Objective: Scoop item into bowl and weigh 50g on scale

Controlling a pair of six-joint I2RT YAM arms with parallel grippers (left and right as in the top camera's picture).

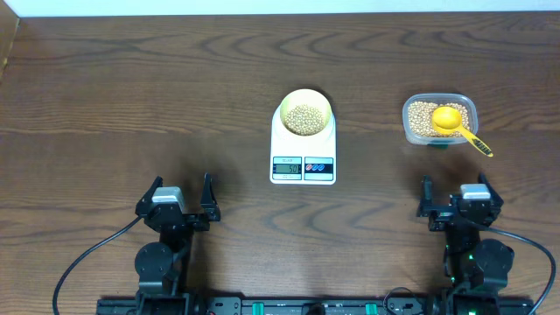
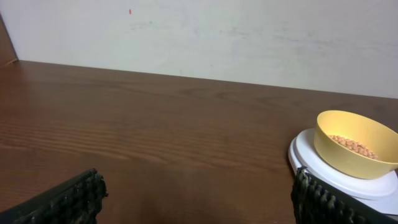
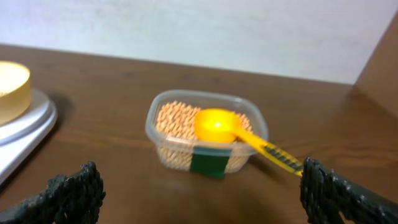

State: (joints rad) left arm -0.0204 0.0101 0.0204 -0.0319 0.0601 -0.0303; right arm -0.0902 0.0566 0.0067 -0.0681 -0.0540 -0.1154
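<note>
The pale-yellow bowl [image 1: 304,115] stands on the white scale [image 1: 303,168] at the table's middle and holds tan beans [image 1: 304,120]. The scale's display is lit; its digits are too small to read. The bowl [image 2: 354,144] and scale [image 2: 311,155] show at the right of the left wrist view, and at the left edge of the right wrist view [image 3: 12,90]. More beans [image 3: 174,119] fill a clear tub [image 1: 440,119] at the right. My left gripper [image 1: 182,199] and right gripper [image 1: 455,198] are both open and empty near the front edge.
A yellow scoop [image 1: 457,125] rests on the beans in the tub, its handle sticking out over the front right rim; it also shows in the right wrist view [image 3: 224,126]. A pale wall stands behind the table's far edge.
</note>
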